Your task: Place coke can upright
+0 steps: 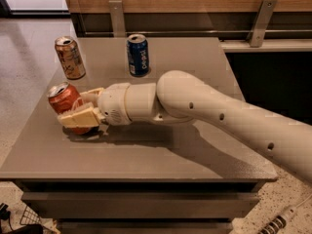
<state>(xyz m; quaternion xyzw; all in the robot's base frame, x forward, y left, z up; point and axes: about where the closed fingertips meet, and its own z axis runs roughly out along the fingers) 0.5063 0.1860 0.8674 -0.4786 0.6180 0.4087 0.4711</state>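
The coke can (pixel 65 99), red-orange with a silver top, stands nearly upright, tilted a little, at the left side of the grey table (pixel 161 150). Its base is at or just above the tabletop. My gripper (pixel 78 108) is shut on the coke can, one cream finger across its front lower half, the other behind it. My arm reaches in from the right, low over the table.
A brown-and-gold patterned can (pixel 69 57) stands upright at the back left, close behind the coke can. A dark blue Pepsi can (pixel 138 55) stands upright at the back middle. The table's left edge is close to the coke can. A wall rail runs behind.
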